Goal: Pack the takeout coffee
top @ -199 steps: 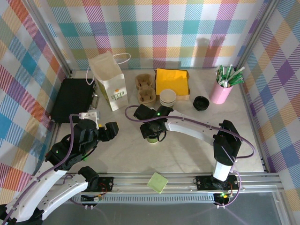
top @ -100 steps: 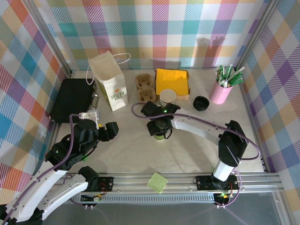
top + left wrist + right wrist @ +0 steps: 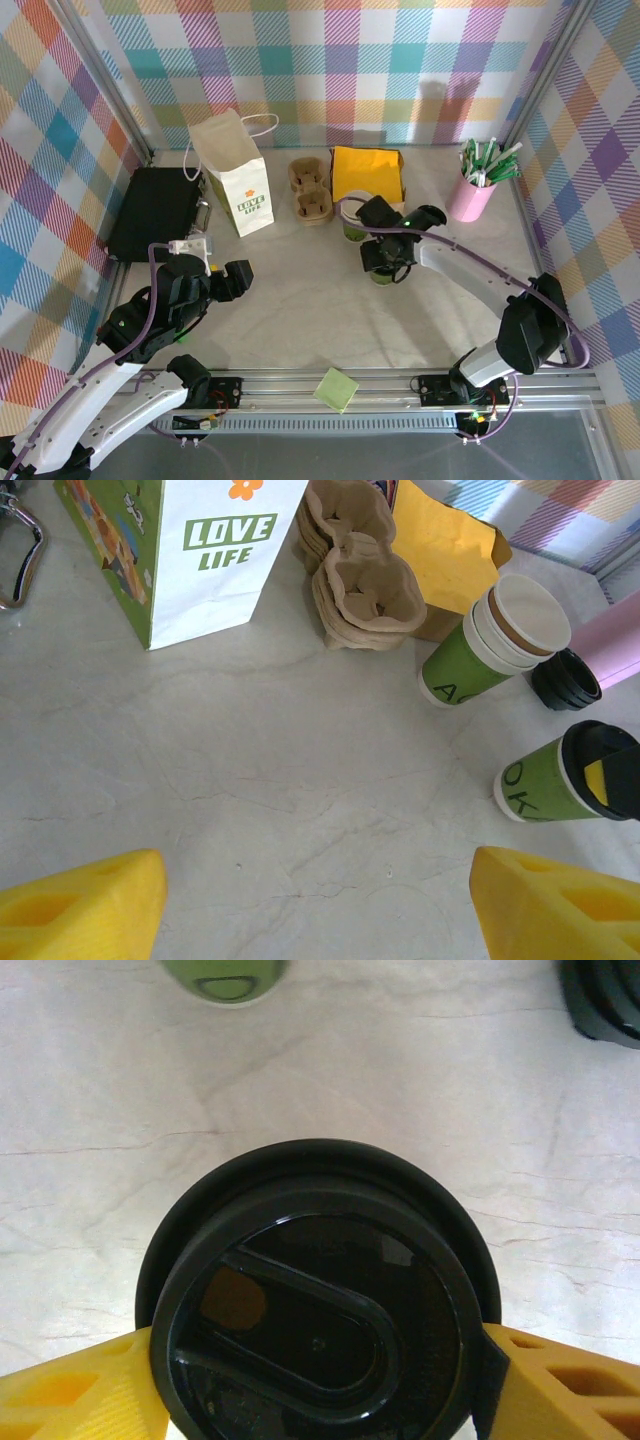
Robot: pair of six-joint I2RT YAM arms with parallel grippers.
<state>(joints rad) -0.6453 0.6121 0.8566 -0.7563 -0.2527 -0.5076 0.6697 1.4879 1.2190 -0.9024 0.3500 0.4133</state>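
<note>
Your right gripper [image 3: 320,1385] clasped the takeout coffee [image 3: 538,780], black lid [image 3: 320,1300] hiding its body from that wrist; at 9 o'clock your left gripper [image 3: 318,900] gaped empty, fingers [image 3: 90,900] cropped

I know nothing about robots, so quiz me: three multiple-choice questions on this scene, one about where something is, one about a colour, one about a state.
1. Seen from the top camera, where does the paper bag stand?
A) left of the cardboard cup carriers
B) right of them
C) lying on top of them

2. What colour is the lid on the takeout coffee cup?
A) white
B) black
C) pink

3. What is the right gripper doing?
A) hanging open, holding nothing
B) shut on the paper bag
C) clamped on the takeout coffee cup

Answers:
1 A, the bag stands left of the carriers.
2 B, the lid is black in both wrist views.
3 C, its yellow fingers press the lid from both sides.
</note>
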